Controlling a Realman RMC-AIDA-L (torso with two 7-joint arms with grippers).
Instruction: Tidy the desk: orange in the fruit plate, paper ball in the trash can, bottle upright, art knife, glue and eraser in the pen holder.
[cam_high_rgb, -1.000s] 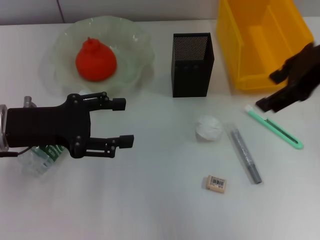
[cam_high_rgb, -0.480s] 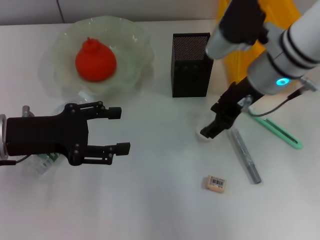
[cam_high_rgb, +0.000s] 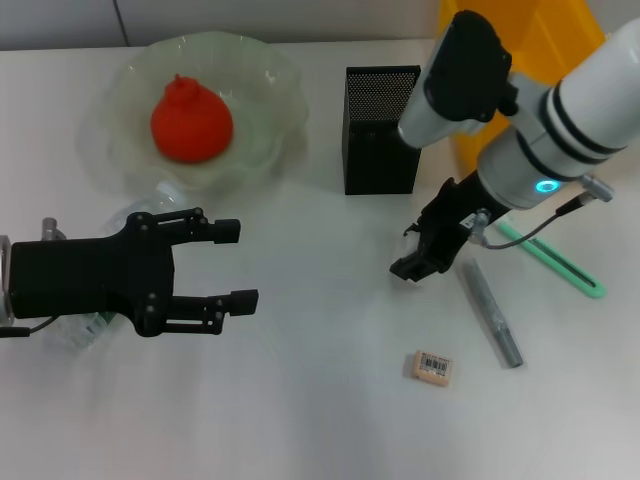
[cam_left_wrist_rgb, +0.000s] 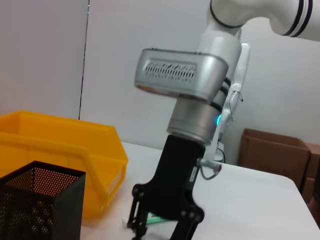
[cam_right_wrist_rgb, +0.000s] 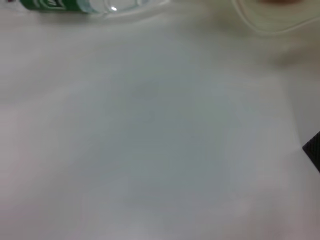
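Two grippers: both over the white desk (cam_high_rgb: 300, 400).
Right gripper (cam_high_rgb: 425, 252): low at the desk surface between the pen holder (cam_high_rgb: 382, 128) and the eraser (cam_high_rgb: 433, 368); its fingers are parted; whether they are closing or closed on anything cannot be told.
Paper ball: hidden, under or behind the right gripper; not seen.
Glue stick (cam_high_rgb: 490, 311): grey, lying just beside the right gripper on its outer side.
Art knife (cam_high_rgb: 552, 259): green, flat on the desk beyond the glue stick, partly under the right arm.
Trash can (cam_high_rgb: 470, 110): behind the right arm, next to the pen holder.
Left gripper (cam_high_rgb: 232, 264): fingers spread wide, holding nothing, pointing toward the right gripper.
Bottle (cam_high_rgb: 90, 322): lying on its side beneath the left gripper's body, mostly covered.
Orange (cam_high_rgb: 191, 121): in the fruit plate (cam_high_rgb: 265, 75), beyond the left gripper.
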